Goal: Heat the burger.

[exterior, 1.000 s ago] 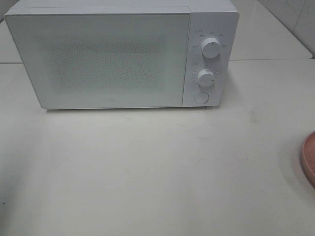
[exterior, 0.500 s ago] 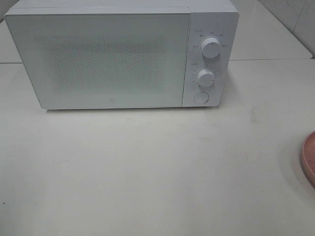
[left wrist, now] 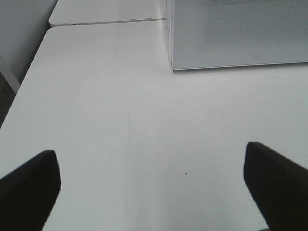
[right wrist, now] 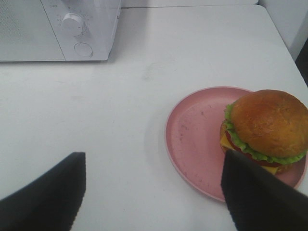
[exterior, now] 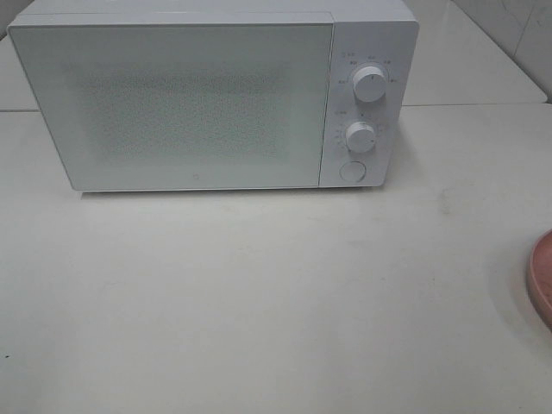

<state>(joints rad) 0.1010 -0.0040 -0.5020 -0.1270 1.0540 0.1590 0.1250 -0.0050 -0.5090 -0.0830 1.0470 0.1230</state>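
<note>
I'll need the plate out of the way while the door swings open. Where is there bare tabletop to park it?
Widest bare patch: the table in front of the closed microwave, running left from the pink plate. Also bare beside the microwave's left side in the left wrist view. Crowded only at the right edge, where the burger sits on that plate.

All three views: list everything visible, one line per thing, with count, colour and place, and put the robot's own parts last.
microwave: one, white, at the back of the table, door shut.
knobs: two, white, on the microwave's right-hand panel, one above the other.
button: one, white, round, below the knobs.
table: one, white.
plate: one, pink, at the table's right edge in the high view.
burger: one, orange-brown bun, green lettuce, yellow cheese, on the plate, off-centre.
left pincer: one, black, open, over bare table.
right pincer: one, black, open, near the plate.
</note>
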